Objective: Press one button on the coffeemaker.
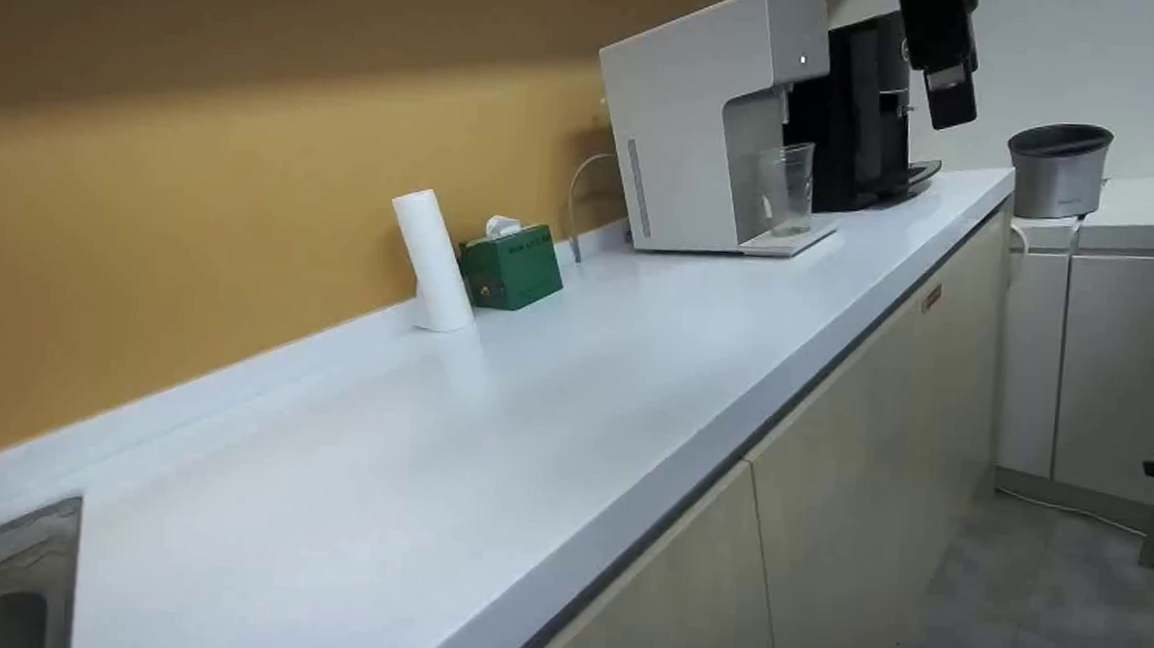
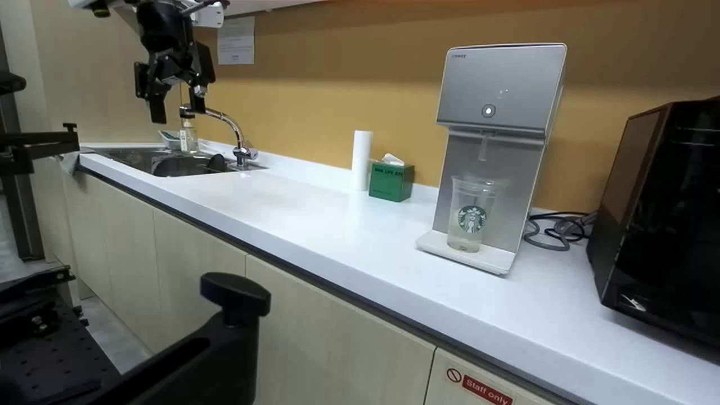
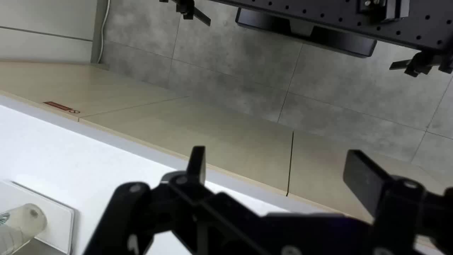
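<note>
A tall silver machine, taken as the coffeemaker, stands upright on the counter in both exterior views. Its round lit button is on the upper front; a lit spot shows there too in an exterior view. A clear plastic cup stands on its white base, under the spout; it also shows in the wrist view. My gripper is open with nothing between its fingers. It is in the air, pointing down, well apart from the machine, in an exterior view.
A black machine stands beside the silver one. A green tissue box and a white paper roll stand by the wall. A sink with a faucet is at the counter's other end. Cables lie behind.
</note>
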Controlling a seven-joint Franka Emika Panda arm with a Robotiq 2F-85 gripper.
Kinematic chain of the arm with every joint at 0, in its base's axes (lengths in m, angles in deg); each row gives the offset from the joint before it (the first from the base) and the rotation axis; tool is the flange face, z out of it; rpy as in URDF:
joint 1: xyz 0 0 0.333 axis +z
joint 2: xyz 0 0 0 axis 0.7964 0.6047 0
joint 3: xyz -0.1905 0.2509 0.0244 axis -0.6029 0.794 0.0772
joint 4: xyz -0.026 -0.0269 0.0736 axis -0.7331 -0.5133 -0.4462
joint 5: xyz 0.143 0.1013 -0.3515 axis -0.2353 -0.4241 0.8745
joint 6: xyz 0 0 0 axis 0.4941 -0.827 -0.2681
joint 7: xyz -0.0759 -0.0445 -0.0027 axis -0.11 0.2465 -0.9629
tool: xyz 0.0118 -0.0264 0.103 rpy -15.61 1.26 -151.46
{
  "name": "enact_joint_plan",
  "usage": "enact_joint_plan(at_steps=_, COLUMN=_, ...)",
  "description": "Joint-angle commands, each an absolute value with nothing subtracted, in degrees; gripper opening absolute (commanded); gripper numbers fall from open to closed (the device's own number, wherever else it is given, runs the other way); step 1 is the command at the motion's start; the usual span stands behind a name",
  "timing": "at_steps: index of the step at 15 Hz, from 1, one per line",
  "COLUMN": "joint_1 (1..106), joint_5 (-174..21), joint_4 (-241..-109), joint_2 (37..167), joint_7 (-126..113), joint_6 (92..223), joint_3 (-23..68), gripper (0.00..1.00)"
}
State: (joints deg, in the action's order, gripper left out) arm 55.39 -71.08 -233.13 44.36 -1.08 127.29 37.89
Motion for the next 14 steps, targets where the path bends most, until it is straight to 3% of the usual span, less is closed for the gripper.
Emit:
enact_joint_plan(at_steps=1, joint_1=57.06, joint_5=-70.17, joint_4=-233.01, joint_2=44.66, joint_7=-2.0, joint_6=127.06, joint_3=36.49, gripper=1.0)
enact_joint_plan(at_steps=14, joint_1=55.06, joint_5=-68.24, joint_4=-233.12, joint_2=44.54, joint_7=-5.02, joint_6=129.55, joint_3=36.72, gripper=1.0)
